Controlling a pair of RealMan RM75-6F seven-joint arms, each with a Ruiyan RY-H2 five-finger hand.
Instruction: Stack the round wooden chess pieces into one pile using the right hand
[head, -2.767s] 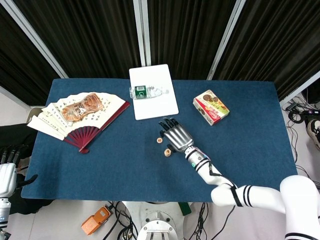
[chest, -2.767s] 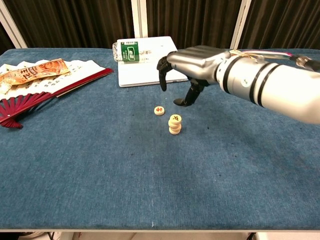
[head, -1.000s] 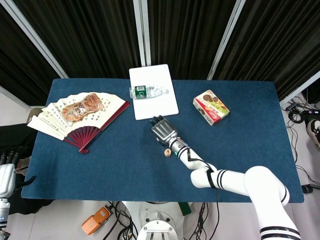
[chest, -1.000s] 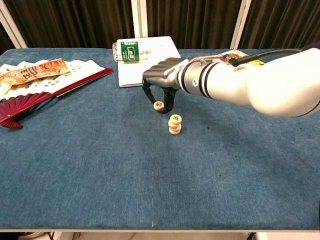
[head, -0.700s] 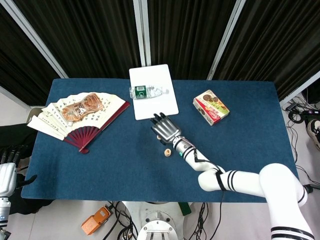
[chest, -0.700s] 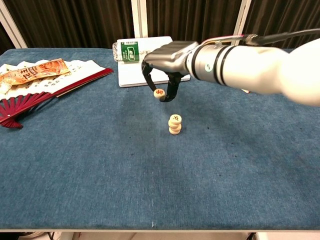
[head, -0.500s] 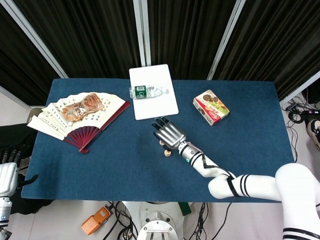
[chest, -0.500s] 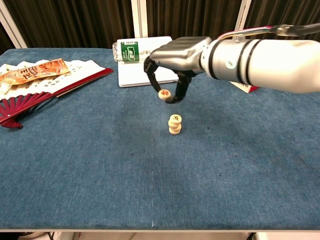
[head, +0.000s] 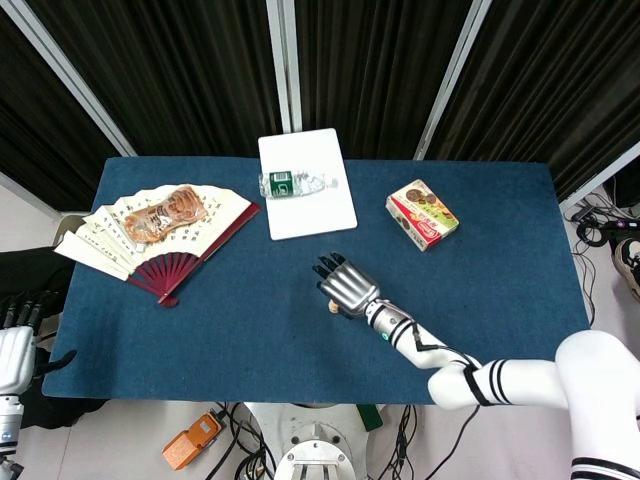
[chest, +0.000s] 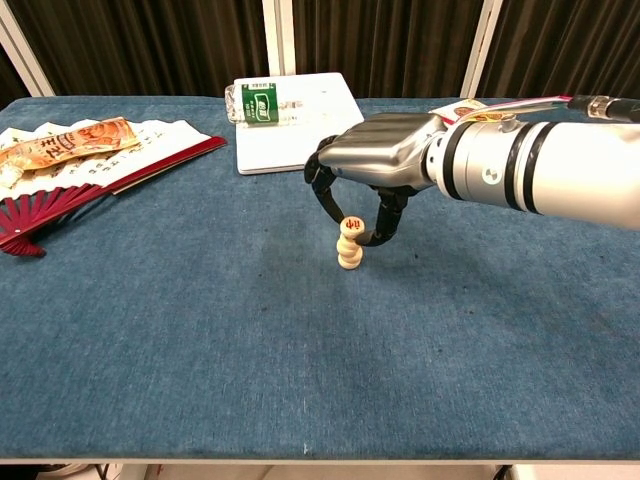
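A pile of round wooden chess pieces (chest: 350, 256) stands mid-table on the blue cloth. A piece with a red character (chest: 351, 224) sits at the top of the pile, pinched between the fingers and thumb of my right hand (chest: 385, 160). The hand hovers just above the pile with its palm down. In the head view my right hand (head: 348, 285) covers the pile, and only a sliver of a piece (head: 333, 306) shows at its left edge. My left hand (head: 12, 352) hangs off the table's left edge, its fingers apart and holding nothing.
A paper fan (head: 160, 232) lies at the left. A white board (head: 310, 205) with a water bottle (head: 292, 184) on it lies at the back centre. A snack box (head: 421, 213) sits at the back right.
My right hand picked up the lone red-marked piece from left of the pile, lifted it, and carried it right and down onto the top of the pile.
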